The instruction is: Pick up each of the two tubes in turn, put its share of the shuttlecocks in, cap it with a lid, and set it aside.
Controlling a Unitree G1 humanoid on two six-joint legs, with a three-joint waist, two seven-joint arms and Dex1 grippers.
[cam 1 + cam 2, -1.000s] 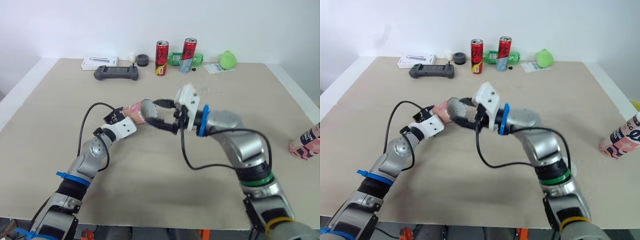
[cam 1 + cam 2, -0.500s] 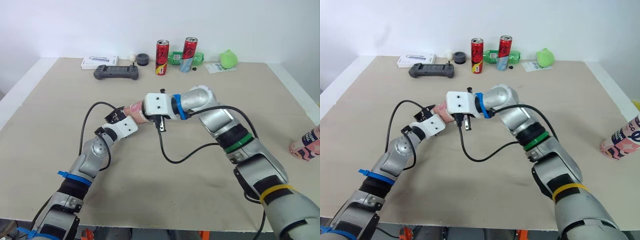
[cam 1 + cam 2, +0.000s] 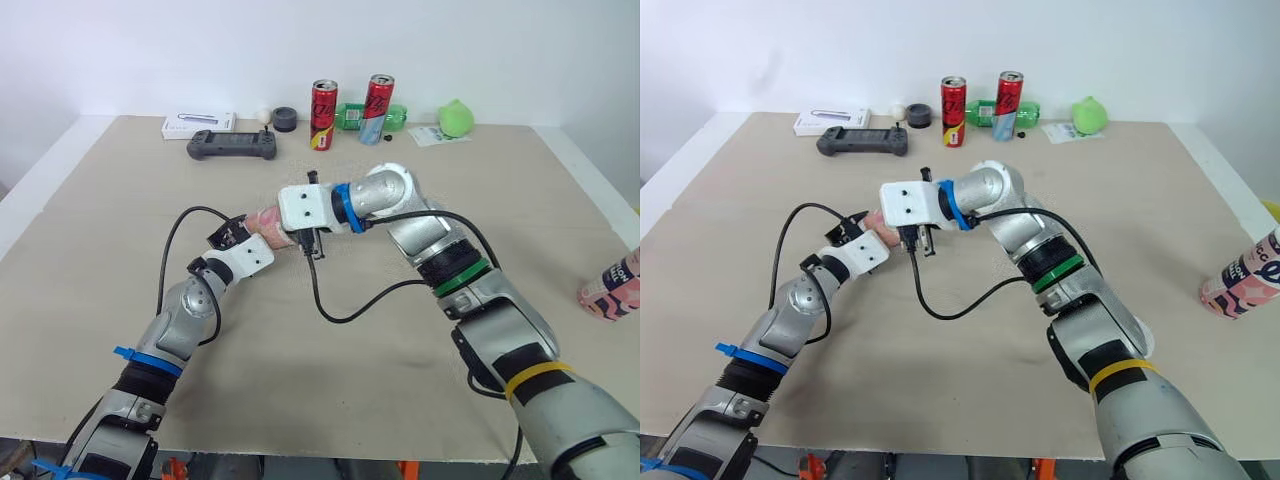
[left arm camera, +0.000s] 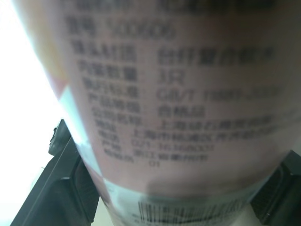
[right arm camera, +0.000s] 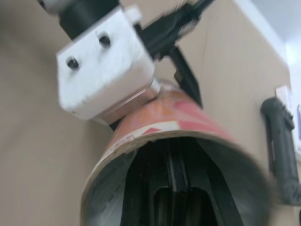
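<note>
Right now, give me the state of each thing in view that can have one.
tube: uncapped, mouth open, held by the left gripper.
left gripper: shut on the tube.
right gripper: inside the tube's open end.
second tube: at the table's right edge, not held; whether it is capped cannot be told.
red cans: upright.
green bottle: lying on its side.

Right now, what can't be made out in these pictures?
- Right gripper: in the head views, its tip is hidden inside the held tube.
- Whether a shuttlecock is inside: right wrist view, interior too dark.
- Second tube: cut off by the right edge.
- Label: left wrist view, print unreadable.
</note>
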